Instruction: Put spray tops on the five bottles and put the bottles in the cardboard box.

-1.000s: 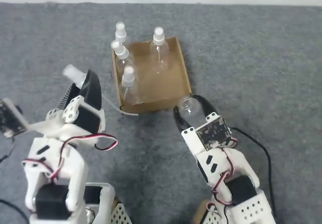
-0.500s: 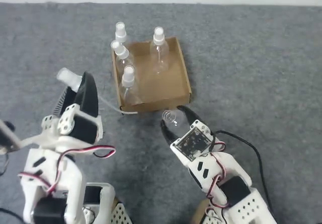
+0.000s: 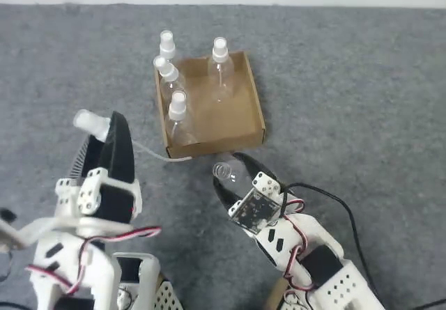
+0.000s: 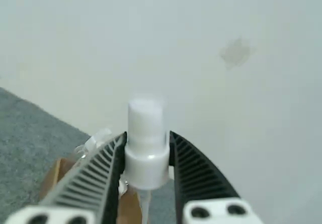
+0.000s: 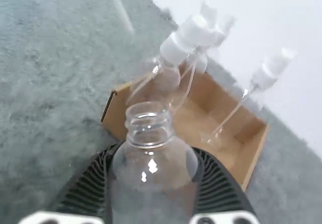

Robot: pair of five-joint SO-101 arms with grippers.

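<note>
In the high view, the left gripper [image 3: 103, 125] stood at the left middle of the frame, its jaws clamped on a white plastic spray top [image 3: 89, 121]. The nozzle end of the top poked out toward the upper left. Its thin translucent dip tube [image 3: 155, 155] trailed rightward over the grey carpet-like table cover [image 3: 348, 80], ending just past the near left corner of the brown cardboard box [image 3: 257, 99]. The left wrist view showed the same top pinched at its collar between the two ribbed black fingers [image 4: 193, 168], cap upright against a pale wall. The right gripper [image 3: 230, 174] sat at the lower centre of the high view, just below the box's front wall and apart from it. It was closed around a clear plastic bottle [image 5: 149, 158] that had no top on it. In the right wrist view the bottle's open threaded neck [image 5: 147, 124] rose between the black fingers, which pressed against both sides of the body. The box lay at the upper centre of the high view and held four capped clear bottles, each with a white spray top fitted. Three of them stood in a row along its left wall [image 3: 168, 45] [image 3: 165, 68] [image 3: 178, 106], and the fourth [image 3: 219, 51] stood at the far wall, toward the right. The rest of the box floor was bare cardboard.
</note>
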